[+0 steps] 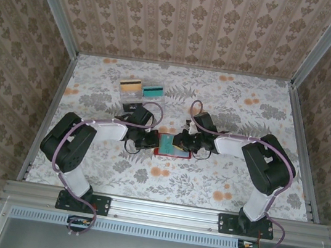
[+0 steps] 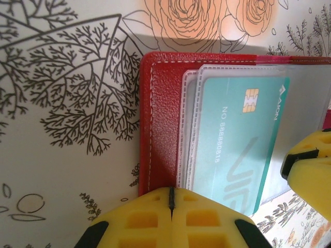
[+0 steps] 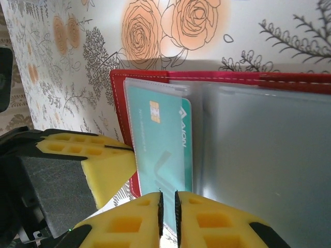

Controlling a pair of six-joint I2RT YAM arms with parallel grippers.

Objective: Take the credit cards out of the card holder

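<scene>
The red card holder (image 1: 172, 152) lies open on the table between both arms, also seen as the card holder (image 2: 160, 113) and the card holder (image 3: 227, 78). A teal credit card (image 2: 238, 139) with a gold chip sits in one of its clear sleeves and sticks out at the near end. My left gripper (image 2: 171, 201) is shut on the holder's near edge, where the red cover meets the sleeves. My right gripper (image 3: 168, 212) stands over the end of the teal card (image 3: 163, 139), jaws a narrow slit apart. In the top view, left gripper (image 1: 152, 141) and right gripper (image 1: 182, 143) flank the holder.
At the back left a clear tray (image 1: 133, 99) carries a tan card with a dark stripe (image 1: 131, 84) and a teal card (image 1: 153, 91). Patterned walls close in the floral table on three sides. The two grippers' yellow fingers (image 3: 98, 160) stand close together.
</scene>
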